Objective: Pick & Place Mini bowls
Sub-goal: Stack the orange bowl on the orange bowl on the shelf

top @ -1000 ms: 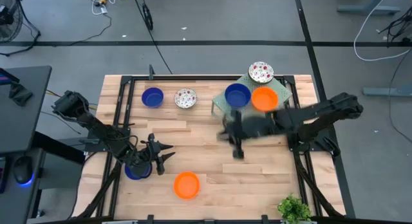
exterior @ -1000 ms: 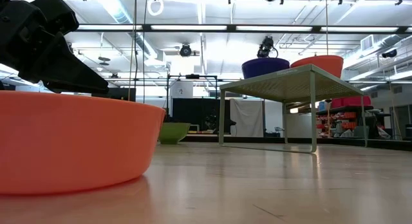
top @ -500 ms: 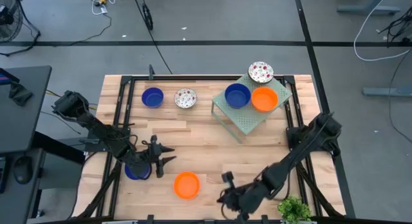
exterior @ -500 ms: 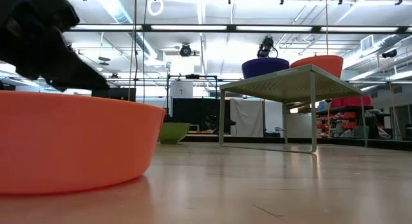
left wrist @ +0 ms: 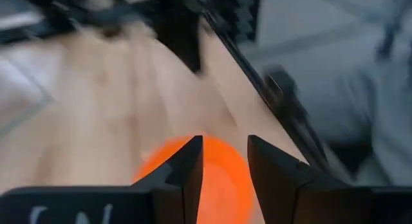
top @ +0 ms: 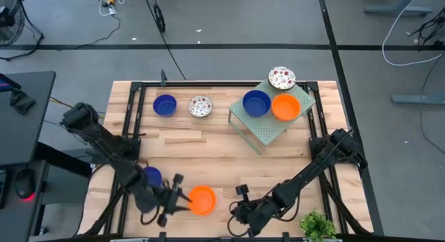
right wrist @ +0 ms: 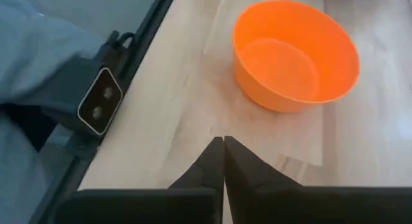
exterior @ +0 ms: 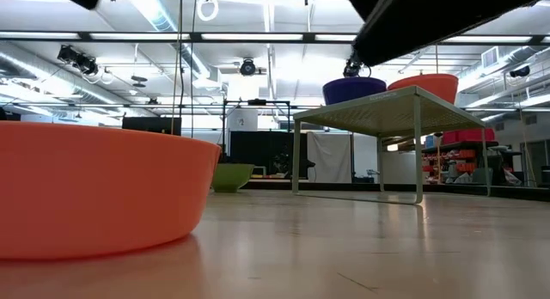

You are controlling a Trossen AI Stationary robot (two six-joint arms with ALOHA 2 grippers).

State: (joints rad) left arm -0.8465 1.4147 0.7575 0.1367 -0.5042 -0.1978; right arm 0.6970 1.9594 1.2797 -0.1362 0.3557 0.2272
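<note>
closing in on the orange bowl from both sides

you have both arms at the near edge of the tabletop [top: 222, 148], flanking one orange bowl [top: 202, 199]. the left gripper [top: 174, 200] sits just beside it with its jaws parted and the bowl's rim showing between them in the left wrist view, so it looks lined up for a pinch on the rim; nothing is grasped yet. the right gripper [top: 240, 213] hangs near the bowl's other side, jaws pressed together and empty.

a dark blue bowl [top: 151, 176] lies by the left arm. another blue bowl [top: 165, 105] and a speckled bowl [top: 200, 106] rest at the far side. the green rack [top: 268, 133] carries a blue, an orange and a speckled bowl, probably the drop spot.

the tabletop is pale wood planks in a black frame, on grey floor with cables; a small plant [top: 318, 226] sits at the near right corner.
</note>
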